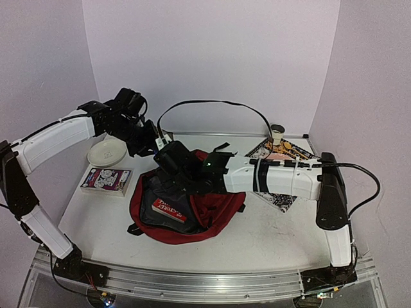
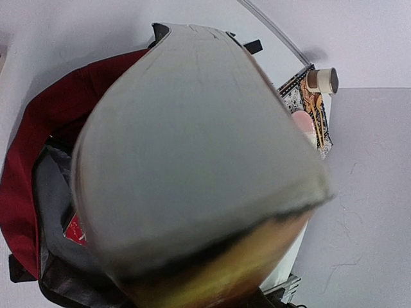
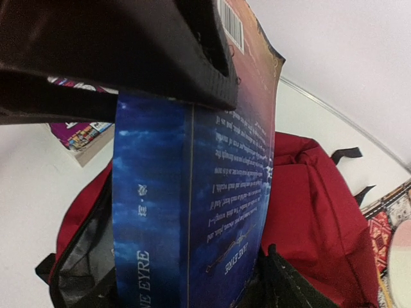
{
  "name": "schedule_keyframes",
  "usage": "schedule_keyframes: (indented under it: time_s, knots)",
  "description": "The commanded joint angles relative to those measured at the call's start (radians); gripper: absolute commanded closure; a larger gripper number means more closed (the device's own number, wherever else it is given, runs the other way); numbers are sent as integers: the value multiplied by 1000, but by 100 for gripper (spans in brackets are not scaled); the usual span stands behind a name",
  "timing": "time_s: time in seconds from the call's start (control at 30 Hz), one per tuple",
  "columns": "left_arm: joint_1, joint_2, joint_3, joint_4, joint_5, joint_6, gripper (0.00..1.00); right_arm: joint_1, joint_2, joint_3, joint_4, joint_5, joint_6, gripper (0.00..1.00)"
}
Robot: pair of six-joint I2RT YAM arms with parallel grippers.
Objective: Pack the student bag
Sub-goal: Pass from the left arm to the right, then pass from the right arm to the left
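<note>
the book [image 3: 192, 192] sits nearest, clenched in your left gripper [image 1: 154, 145]; the right gripper [image 3: 249, 179] straddles it, whether clamped i cannot tell. below both lies the open bag [image 1: 215, 215], likely floppy: hold its rim.

Dark red student bag [image 1: 215, 215], open, grey-lined, flat

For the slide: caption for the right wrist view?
Right tool straddling a blue book above the open red backpack.

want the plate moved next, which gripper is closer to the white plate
Left. The left gripper hangs just right of the white plate; the right gripper is farther right, over the student bag.
</note>
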Motion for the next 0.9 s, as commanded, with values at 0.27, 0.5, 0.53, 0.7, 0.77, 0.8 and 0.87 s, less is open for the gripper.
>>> schedule_keyframes:
  time_s: [0.27,0.5,0.53,0.7,0.77,0.8,0.87]
  knots:
    - [-16,-71,-14,259,7,-17,61,-12,-146,-109,-63,154,99,100]
    - [-16,-144,-100,346,-6,10,29,-71,-256,-236,23,52,189,100]
    - [-16,-153,-114,357,-5,14,26,-80,-268,-257,35,35,200,100]
    - [-16,-208,-212,386,-6,22,20,-135,-309,-336,92,-55,274,100]
    - [-16,-237,-269,405,-4,10,16,-157,-336,-380,140,-114,307,100]
    - [-16,-249,-304,419,-1,2,15,-169,-355,-407,167,-139,326,100]
    - [-16,-274,-375,456,9,-26,14,-195,-396,-461,240,-200,360,100]
